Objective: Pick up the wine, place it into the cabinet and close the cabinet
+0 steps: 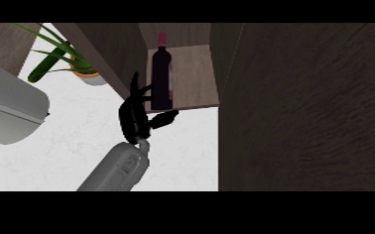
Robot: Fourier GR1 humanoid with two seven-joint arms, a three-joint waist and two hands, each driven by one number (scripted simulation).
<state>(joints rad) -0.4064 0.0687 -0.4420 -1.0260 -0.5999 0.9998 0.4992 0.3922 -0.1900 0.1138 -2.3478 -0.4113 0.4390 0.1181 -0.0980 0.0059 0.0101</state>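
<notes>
Wine bottle (161, 77) stands upright on the cabinet shelf (196, 79), near its front edge, neck w/ red cap toward the back. One hand (139, 115) shows, just left of the bottle's base; the forearm comes up from the lower edge, and I can't tell which arm it is. Fingers spread apart, one tip beside the glass, thumb below the shelf lip, nothing clamped. Judging by that, the bottle is set down and the hand is opened to let go w/o tipping it. Big dark door (293, 109) at right hangs open, prob. next to be swung shut. Plant (62, 59) and grey appliance (18, 111) sit on the white bench (81, 129), left.
</notes>
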